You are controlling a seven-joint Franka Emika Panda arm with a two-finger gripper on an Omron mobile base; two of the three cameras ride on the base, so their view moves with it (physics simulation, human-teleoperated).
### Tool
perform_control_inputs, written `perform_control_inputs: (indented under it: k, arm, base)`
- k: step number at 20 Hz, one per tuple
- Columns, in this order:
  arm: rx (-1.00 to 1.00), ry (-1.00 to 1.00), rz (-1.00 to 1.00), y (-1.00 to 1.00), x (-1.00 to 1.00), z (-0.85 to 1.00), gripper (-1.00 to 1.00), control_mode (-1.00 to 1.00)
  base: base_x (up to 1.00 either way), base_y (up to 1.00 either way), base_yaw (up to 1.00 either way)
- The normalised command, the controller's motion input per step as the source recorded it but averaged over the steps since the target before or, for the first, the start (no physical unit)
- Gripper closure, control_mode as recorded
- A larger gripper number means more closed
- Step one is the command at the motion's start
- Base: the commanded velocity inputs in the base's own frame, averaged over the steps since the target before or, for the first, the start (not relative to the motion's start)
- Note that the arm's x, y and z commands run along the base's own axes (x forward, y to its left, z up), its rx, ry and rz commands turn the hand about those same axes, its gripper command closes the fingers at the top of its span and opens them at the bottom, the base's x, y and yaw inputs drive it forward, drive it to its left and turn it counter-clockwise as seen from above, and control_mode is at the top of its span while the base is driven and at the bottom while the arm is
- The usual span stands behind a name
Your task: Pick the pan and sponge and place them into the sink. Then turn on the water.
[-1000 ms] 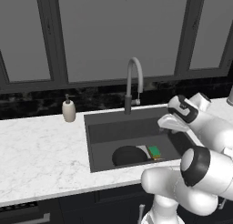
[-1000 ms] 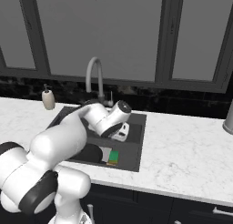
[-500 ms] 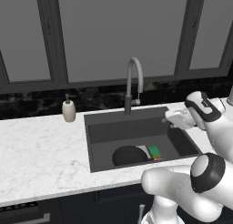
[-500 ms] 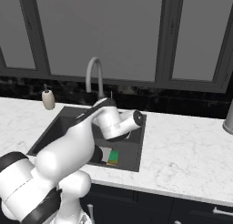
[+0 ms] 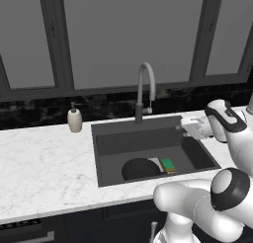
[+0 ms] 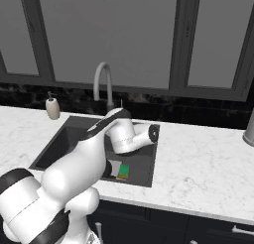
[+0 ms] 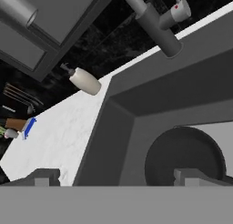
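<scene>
So the white marble-look counter (image 5: 44,163) runs across the whole width, and the big dark grey rectangular sink (image 5: 148,133) is sunk into it. From the right base camera my own white arm covers the left and middle of the basin, so the counter edge there is hard to make out.

The round, shallow matte black pan (image 5: 140,169) sits on the sink floor near the front wall. From the left base camera I see it nearly whole; in the hand camera my right fingertip cuts off its bottom edge (image 7: 184,157); from the right base camera my arm hides almost all of it.

The tall arched grey gooseneck faucet (image 5: 145,91) stands behind the sink's back rim. The hand camera only catches its base and the side lever, with the arch cut off at the top.

The beige soap dispenser bottle (image 5: 74,119) stands on the counter left of the sink, well apart from it.

The small green-faced sponge with a yellow layer (image 5: 168,165) lies on the light grey patch just beside the pan.

My gripper (image 7: 116,176) hangs above the right part of the basin, jaws spread wide, holding nothing, with open room all around it.
</scene>
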Motion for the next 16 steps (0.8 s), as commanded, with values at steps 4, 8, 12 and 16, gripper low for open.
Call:
perform_control_inputs:
  k: [4, 8, 12, 16]
  arm:
    - [0.00, 0.00, 0.00, 0.00, 0.00, 0.00, -1.00, -1.00]
    - [0.03, 0.00, 0.00, 0.13, 0.06, 0.00, -1.00, -1.00]
    - [0.01, 0.00, 0.00, 0.27, 0.17, 0.08, -1.00, -1.00]
    - [0.06, 0.00, 0.00, 0.14, 0.23, 0.18, -1.00, -1.00]
  base:
    - [0.00, 0.00, 0.00]
    - [0.00, 0.00, 0.00]
    - [0.00, 0.00, 0.00]
    - [0.00, 0.00, 0.00]
